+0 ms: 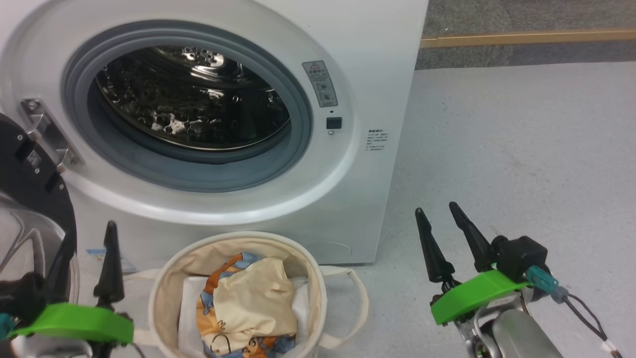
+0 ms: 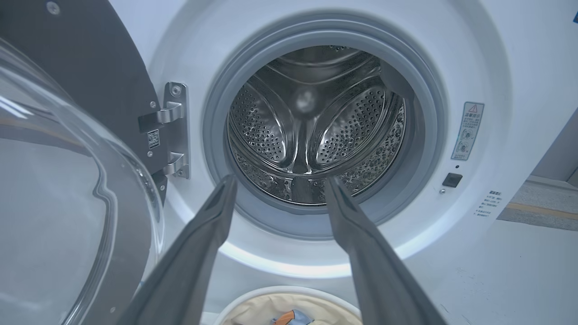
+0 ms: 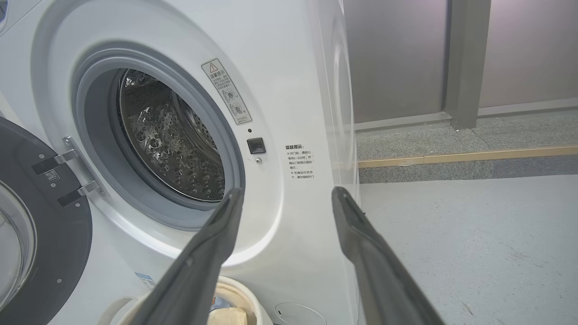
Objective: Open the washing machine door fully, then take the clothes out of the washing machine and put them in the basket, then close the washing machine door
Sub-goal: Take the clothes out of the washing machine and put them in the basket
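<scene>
Looking at the open washing machine (image 1: 367, 149), you have the clothes (image 1: 248, 298) lying in the basket (image 1: 164, 278).
Your left gripper (image 1: 88, 233) hangs at the lower left with its two dark fingers spread apart and empty, just in front of the washing machine door (image 1: 30, 184), which stands swung wide to the left on its metal hinge (image 1: 44, 129). Your right gripper (image 1: 436, 209) hovers over the grey floor (image 1: 497, 149) to the right of the machine, its fingers likewise parted and gripping nothing. The steel drum (image 1: 194, 99) shows perforated metal behind the grey rubber ring. The basket sits on the floor just before the machine's front, below the opening and between your two grippers. Inside it, the blue, orange and cream garments are bunched on a white sheet (image 1: 191, 298).
</scene>
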`<state>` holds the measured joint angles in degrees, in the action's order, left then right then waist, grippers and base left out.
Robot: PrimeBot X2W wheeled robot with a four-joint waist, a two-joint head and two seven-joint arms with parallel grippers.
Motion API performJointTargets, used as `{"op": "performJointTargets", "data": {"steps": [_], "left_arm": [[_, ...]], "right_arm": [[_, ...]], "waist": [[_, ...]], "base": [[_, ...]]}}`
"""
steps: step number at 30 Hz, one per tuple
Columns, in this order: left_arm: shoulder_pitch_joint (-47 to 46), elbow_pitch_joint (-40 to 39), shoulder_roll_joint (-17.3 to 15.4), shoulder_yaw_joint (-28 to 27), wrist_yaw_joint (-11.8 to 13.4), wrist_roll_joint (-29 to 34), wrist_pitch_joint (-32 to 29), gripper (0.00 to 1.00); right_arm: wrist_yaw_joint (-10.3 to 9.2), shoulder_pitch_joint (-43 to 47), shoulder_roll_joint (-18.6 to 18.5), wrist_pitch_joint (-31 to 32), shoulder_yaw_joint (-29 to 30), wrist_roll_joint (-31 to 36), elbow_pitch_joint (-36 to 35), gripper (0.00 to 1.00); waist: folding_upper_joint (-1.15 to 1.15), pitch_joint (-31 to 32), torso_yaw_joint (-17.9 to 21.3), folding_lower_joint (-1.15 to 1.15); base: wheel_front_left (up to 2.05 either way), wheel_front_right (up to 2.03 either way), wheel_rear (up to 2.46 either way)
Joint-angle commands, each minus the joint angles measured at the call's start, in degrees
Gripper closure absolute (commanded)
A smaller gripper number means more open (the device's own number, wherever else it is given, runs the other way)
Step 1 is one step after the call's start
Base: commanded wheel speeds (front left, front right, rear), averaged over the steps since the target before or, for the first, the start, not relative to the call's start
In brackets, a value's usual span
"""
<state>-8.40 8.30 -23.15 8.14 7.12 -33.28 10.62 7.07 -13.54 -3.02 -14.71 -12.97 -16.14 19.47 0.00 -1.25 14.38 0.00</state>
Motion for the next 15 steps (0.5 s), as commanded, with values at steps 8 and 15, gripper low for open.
{"op": "performJointTargets", "data": {"steps": [8, 15], "left_arm": [[1.99, -5.57, -4.71, -4.32, 1.88, -0.20, -1.72, 0.00], [1.06, -3.82, -4.89, -3.59, 2.36, 0.58, -1.61, 0.00]], "right_arm": [[0.42, -0.88, 0.14, -0.29, -0.59, 0.84, -2.64, 0.00], [0.42, -1.56, 0.14, -0.29, -1.05, 1.52, -2.47, 0.00]], "waist": [[0.00, 0.37, 0.27, 0.00], [0.00, 0.42, -0.41, 0.00]], "base": [[0.00, 0.00, 0.00], [0.00, 0.00, 0.00]]}}
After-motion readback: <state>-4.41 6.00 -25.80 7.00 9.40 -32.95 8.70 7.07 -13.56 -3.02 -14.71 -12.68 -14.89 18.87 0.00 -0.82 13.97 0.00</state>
